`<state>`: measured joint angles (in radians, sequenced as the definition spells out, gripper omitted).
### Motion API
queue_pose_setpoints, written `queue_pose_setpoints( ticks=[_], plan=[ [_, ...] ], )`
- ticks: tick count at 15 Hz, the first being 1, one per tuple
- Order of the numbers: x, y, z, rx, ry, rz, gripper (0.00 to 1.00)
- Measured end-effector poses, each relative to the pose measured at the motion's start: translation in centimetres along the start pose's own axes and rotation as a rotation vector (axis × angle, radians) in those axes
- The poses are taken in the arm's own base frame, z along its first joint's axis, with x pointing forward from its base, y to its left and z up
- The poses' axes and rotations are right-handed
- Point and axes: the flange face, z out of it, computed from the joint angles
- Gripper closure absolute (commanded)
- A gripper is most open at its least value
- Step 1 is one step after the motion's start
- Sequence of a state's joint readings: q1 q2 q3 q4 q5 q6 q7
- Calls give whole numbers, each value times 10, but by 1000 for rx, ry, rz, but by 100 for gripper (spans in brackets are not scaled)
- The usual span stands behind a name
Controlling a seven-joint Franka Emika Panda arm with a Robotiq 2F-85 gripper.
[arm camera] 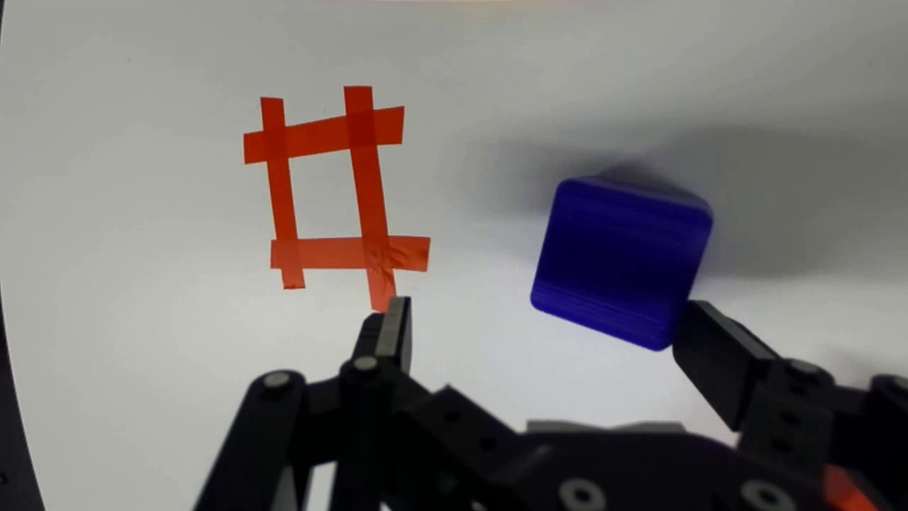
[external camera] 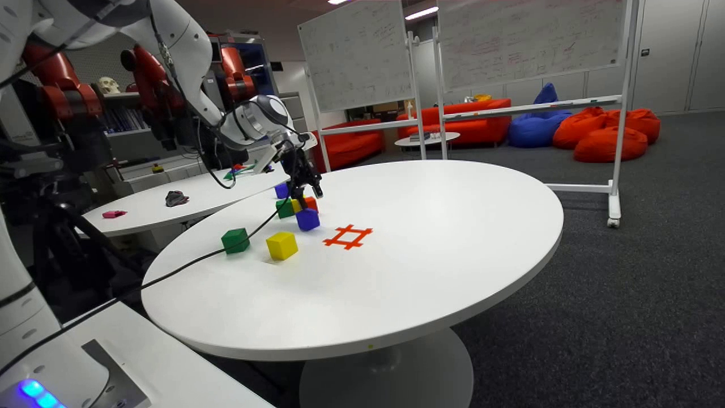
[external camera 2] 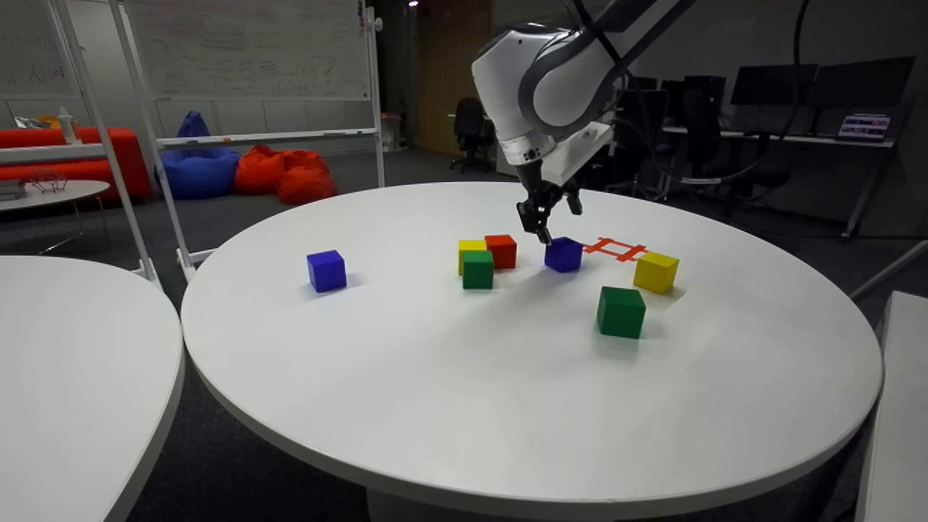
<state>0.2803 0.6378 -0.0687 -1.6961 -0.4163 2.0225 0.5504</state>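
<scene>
white round table (external camera 2: 435,406) lies nearest in an exterior view, a green block (external camera 2: 621,312) at near right. farther off, the gripper (external camera 2: 560,222) stands wide by a blue block (external camera 2: 563,254) sitting between a red block (external camera 2: 501,251) and a yellow block (external camera 2: 656,272) – in the wrist view one fingertip (arm camera: 716,362) overlaps it – contact unclear.
</scene>
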Motion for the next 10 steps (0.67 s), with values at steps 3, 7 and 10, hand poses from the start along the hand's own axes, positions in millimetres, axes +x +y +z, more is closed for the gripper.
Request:
queue_pose_setpoints(
  ticks=[3,7,10],
  plan=[
    [2,35,4,39,-26,67,0],
    [-1,43,2,43,-30,84,0],
    [-2,41,3,42,-31,84,0]
  ],
)
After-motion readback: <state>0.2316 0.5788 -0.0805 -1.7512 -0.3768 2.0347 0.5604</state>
